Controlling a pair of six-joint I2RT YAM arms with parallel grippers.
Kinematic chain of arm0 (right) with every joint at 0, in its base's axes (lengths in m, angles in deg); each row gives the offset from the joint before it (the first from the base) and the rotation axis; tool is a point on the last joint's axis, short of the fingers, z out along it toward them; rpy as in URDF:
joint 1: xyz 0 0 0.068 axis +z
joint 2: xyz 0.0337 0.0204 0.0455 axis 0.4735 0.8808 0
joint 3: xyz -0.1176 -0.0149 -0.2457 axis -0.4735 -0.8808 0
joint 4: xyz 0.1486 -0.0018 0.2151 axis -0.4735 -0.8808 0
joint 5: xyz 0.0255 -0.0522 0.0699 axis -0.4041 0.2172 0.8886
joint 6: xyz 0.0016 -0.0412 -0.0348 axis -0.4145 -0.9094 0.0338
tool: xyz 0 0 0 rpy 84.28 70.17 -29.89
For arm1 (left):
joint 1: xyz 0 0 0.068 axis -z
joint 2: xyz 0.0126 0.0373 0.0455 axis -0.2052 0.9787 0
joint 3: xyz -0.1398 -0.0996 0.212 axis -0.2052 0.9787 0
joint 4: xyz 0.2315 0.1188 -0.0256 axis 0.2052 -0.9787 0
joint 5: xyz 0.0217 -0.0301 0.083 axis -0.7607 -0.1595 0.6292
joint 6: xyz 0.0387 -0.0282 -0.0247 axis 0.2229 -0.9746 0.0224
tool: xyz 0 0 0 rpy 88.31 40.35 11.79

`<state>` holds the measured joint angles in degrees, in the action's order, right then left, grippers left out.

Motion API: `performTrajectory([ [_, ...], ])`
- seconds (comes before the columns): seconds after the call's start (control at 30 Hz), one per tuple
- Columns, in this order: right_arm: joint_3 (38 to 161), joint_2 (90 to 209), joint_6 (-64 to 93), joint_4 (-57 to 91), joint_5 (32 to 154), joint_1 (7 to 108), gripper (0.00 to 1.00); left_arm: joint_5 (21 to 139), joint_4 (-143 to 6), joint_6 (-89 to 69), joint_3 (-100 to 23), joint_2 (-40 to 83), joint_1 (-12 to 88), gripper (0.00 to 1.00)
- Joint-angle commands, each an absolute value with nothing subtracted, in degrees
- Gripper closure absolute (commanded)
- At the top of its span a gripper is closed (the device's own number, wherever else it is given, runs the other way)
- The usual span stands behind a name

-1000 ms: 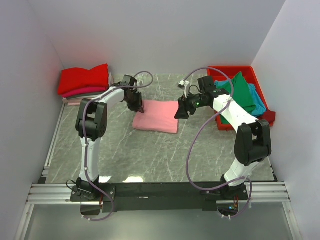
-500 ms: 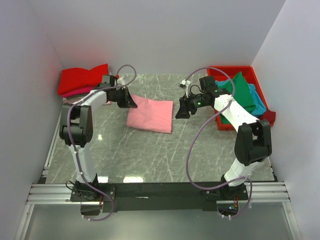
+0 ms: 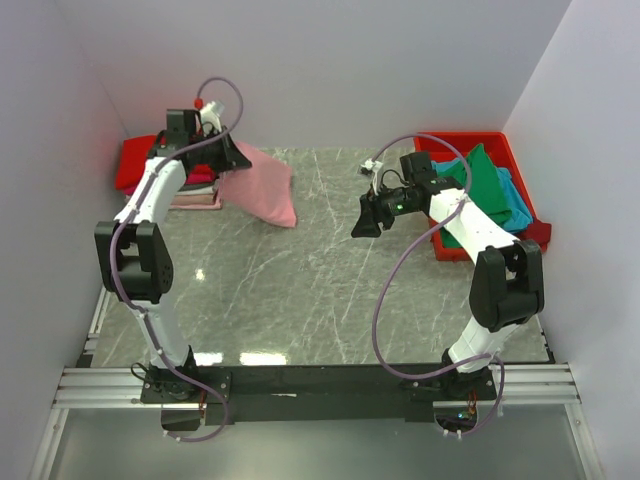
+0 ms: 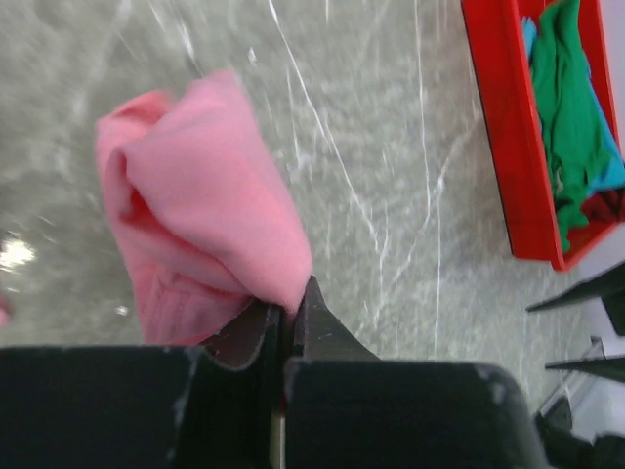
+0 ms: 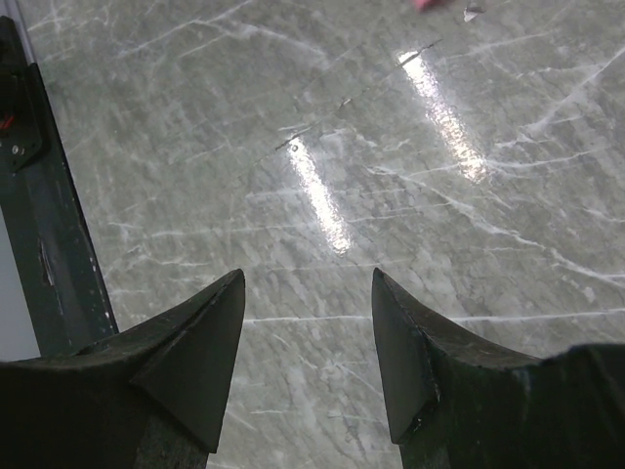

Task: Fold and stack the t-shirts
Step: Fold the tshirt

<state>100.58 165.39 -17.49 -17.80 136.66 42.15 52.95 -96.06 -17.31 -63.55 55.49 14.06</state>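
My left gripper [image 3: 228, 158] is shut on an edge of the light pink t-shirt [image 3: 262, 186], folded and hanging from the jaws down to the table at the back left. The left wrist view shows the pink cloth [image 4: 195, 205] bunched and pinched between the closed fingers of the left gripper [image 4: 290, 305]. Just left of it lies a stack of folded t-shirts with a red one [image 3: 130, 168] on top. My right gripper [image 3: 362, 222] hovers open over bare marble [image 5: 322, 147], nothing between its fingers [image 5: 210, 322]. Green [image 3: 485, 185] and teal-blue [image 3: 517, 207] t-shirts lie in the bin.
The red plastic bin [image 3: 465, 137] stands at the back right, beside the right arm; its red wall [image 4: 503, 147] also shows in the left wrist view. White walls close in the table on the left, back and right. A metal rail runs along the near edge.
The left gripper has closed on the pink t-shirt and carried it from the table's middle back and left, up beside the red stack. The right arm has stayed put.
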Motion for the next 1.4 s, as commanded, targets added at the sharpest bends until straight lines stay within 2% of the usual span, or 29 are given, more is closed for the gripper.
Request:
performTrajectory([
  [0.0,100.87,162.16,-18.25,-18.13,139.03,41.53,0.39,56.26,-98.44,-15.87,-72.21,54.32,13.78,1.00],
  [0.3,100.78,161.81,-18.43,-18.49,140.44,41.53,0.39,63.03,-106.96,-14.20,-96.45,62.92,12.02,1.00],
  [0.4,100.69,161.54,-18.42,-18.31,140.96,41.36,0.38,62.86,-107.76,-14.10,-99.99,65.91,9.21,1.00],
  [0.57,100.78,162.07,-18.51,-18.57,141.49,41.36,0.38,58.12,-105.22,-16.91,-101.14,68.47,6.31,1.00],
  [0.73,100.87,162.60,-18.43,-18.75,142.11,41.27,0.38,51.01,-96.62,-23.41,-98.86,69.44,6.57,1.00],
  [0.93,100.78,162.86,-18.51,-18.84,142.28,41.36,0.38,47.40,-89.07,-29.22,-102.91,72.78,8.50,1.00],
  [1.17,100.87,162.95,-18.60,-19.28,142.72,41.18,0.38,52.91,-88.51,-24.49,-105.10,71.64,8.07,1.00],
  [1.37,101.22,163.65,-19.48,-19.98,142.55,41.09,0.38,52.40,-88.25,-24.12,-103.26,70.58,5.42,1.00],
])
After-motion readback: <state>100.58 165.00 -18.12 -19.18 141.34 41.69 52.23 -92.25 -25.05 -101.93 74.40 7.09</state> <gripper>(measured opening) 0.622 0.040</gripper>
